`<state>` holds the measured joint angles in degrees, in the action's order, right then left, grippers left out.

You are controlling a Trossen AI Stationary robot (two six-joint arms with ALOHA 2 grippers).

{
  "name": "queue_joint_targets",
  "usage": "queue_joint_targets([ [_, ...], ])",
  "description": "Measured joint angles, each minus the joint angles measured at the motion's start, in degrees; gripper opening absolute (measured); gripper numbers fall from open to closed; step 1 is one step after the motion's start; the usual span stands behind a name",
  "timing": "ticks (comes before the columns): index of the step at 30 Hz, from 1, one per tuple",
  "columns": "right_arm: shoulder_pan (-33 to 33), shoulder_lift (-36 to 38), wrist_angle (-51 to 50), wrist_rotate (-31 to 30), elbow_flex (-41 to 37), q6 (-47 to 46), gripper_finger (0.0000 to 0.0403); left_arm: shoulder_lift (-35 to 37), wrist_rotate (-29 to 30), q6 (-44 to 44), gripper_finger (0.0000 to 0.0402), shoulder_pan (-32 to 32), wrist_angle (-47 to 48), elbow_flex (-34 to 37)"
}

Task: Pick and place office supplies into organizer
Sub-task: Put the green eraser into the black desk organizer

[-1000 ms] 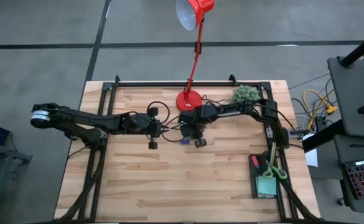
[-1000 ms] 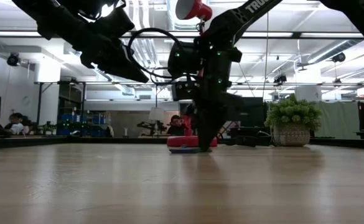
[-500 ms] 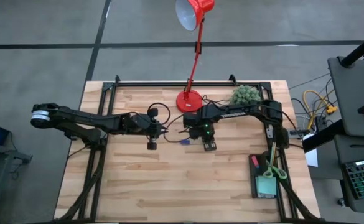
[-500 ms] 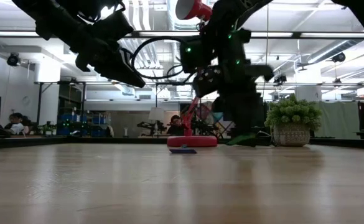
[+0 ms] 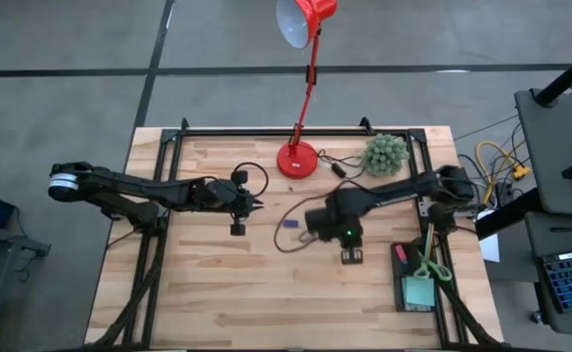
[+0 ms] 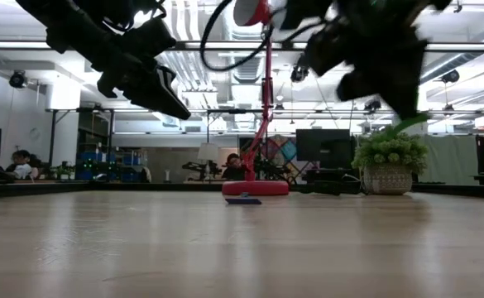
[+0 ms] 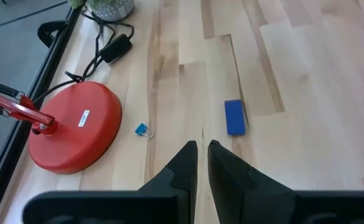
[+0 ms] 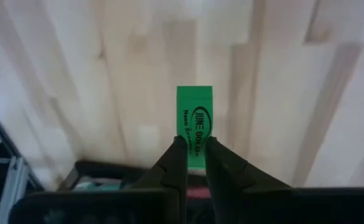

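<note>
Since a second ago the right gripper [image 5: 348,255] has left the spot beside the red lamp base [image 5: 297,158] and now sits lower right of centre in the high view, just left of the organizer [image 5: 415,282], which occupies the lower right corner of the table [image 5: 217,293]. Its fingers are pinched nearly together on a green eraser [image 8: 194,125] with dark printing, which sticks out beyond the tips in the right wrist view; in the low view the green piece [image 6: 407,124] hangs above the tabletop at upper right. Green-handled scissors [image 5: 429,266] and a light-teal sticky-note pad [image 5: 418,290] lie in the organizer, with what may be a red piece [image 5: 400,253] at its upper left end, though that is small. A blue eraser [image 5: 287,222] lies flat on the wood near centre, and a small blue clip [image 7: 143,130] sits beside the lamp base. Left of centre, the left gripper [image 5: 238,228] hovers with its fingers almost touching and nothing between them
</note>
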<state>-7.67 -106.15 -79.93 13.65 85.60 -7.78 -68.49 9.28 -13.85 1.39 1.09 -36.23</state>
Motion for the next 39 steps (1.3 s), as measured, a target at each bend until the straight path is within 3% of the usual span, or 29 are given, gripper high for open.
queue_joint_targets([
  [9, -9.0, 6.9, -2.4, -1.7, -6.7, -14.8, 0.0038, 0.0, 0.0, 0.1, 0.0022, 0.0, 0.0, 0.0],
  [20, -13.2, 16.8, -2.1, -1.7, -22.4, -31.9, 0.0038, 0.0, 0.0, 0.1, 0.0022, 0.0, -0.1, 0.0],
  [29, -13.1, 19.1, -0.1, -0.6, -32.4, -33.2, 0.0038, 0.0, 0.0, 0.1, 0.0022, 0.0, -0.1, 0.0],
  [39, -13.1, 18.9, 4.3, 1.6, -34.3, -33.8, 0.0038, 0.0, 0.0, 0.1, 0.0022, 0.0, -0.1, 0.0],
])
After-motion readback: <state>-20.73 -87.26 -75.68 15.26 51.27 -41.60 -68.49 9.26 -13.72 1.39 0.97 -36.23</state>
